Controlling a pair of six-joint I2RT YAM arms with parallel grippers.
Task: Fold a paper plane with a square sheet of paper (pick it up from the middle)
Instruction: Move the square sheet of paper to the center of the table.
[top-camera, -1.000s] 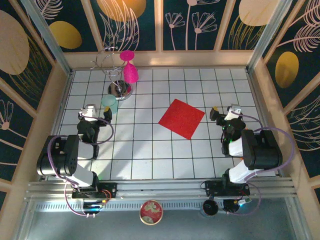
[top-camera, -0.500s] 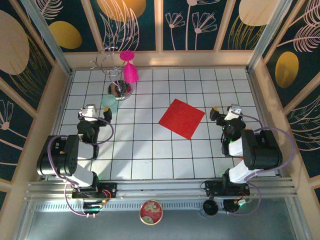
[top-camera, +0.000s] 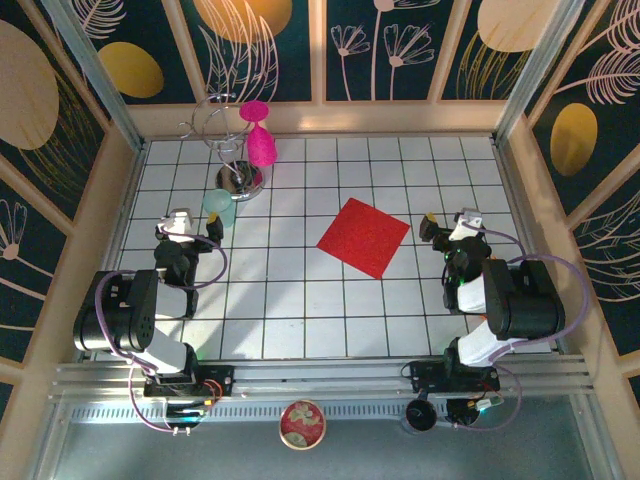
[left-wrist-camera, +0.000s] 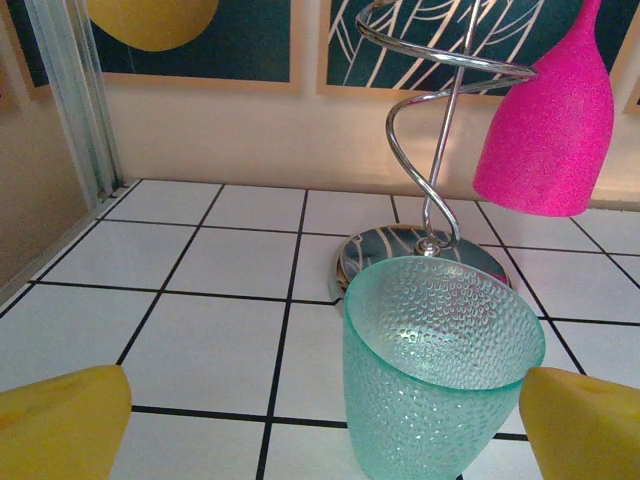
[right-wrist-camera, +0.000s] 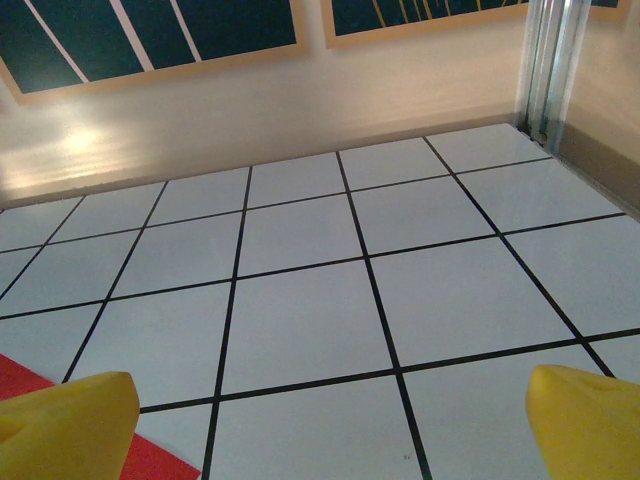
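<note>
The square sheet of paper (top-camera: 363, 237) lies flat on the white-tiled desk (top-camera: 300, 310), turned corner-on like a diamond, with nothing touching it. Near the sheet's right, the right end effector (top-camera: 449, 222) is released, its fingers spread wide around nothing. Well to the sheet's left, the left end effector (top-camera: 197, 222) is likewise released and empty, facing a teal cup (top-camera: 220, 207). Further from the sheet, a chrome stand (top-camera: 240, 180) carries a magenta goblet (top-camera: 261, 145).
</note>
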